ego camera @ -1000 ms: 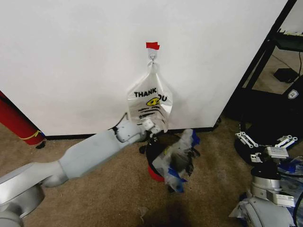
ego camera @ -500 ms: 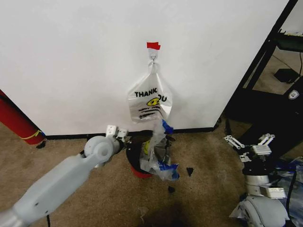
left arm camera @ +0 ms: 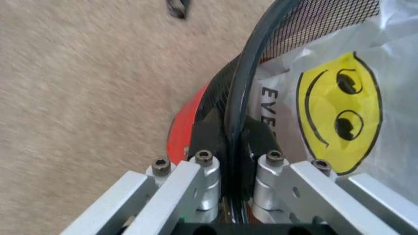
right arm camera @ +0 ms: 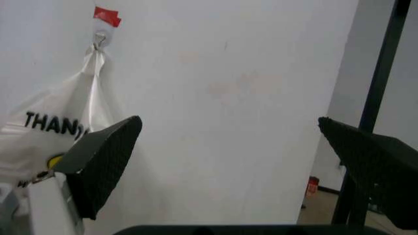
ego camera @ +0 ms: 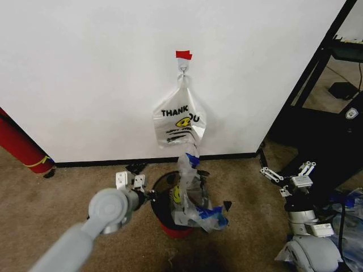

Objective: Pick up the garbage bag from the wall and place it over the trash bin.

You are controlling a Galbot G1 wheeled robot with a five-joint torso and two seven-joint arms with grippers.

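Note:
The trash bin (ego camera: pixel 164 218), with dark mesh walls, a black rim and a red base, stands on the carpet below the wall hook. My left gripper (ego camera: pixel 148 195) is shut on its near-left rim. In the left wrist view the gripper (left arm camera: pixel 234 132) pinches the black rim (left arm camera: pixel 251 73) above the red base (left arm camera: pixel 186 127). The garbage bag (ego camera: pixel 193 195), crinkly white with blue strips, sits in the bin, sticks up above it and spills over its right side. Its yellow smiley (left arm camera: pixel 339 107) shows inside the mesh. My right gripper (ego camera: pixel 286 169) hangs open, well right of the bin.
A white "THANK YOU" smiley bag (ego camera: pixel 178 122) hangs from a hook under red tape (ego camera: pixel 182 55) on the wall, also in the right wrist view (right arm camera: pixel 52 127). A red cylinder (ego camera: pixel 20 144) leans at the left. A black frame (ego camera: pixel 317 73) stands right. Black scraps (ego camera: pixel 227 205) lie on the carpet.
My left arm has drawn back toward me, and the bin with the blue-striped bag came along, away from the wall. The right gripper has shifted left.

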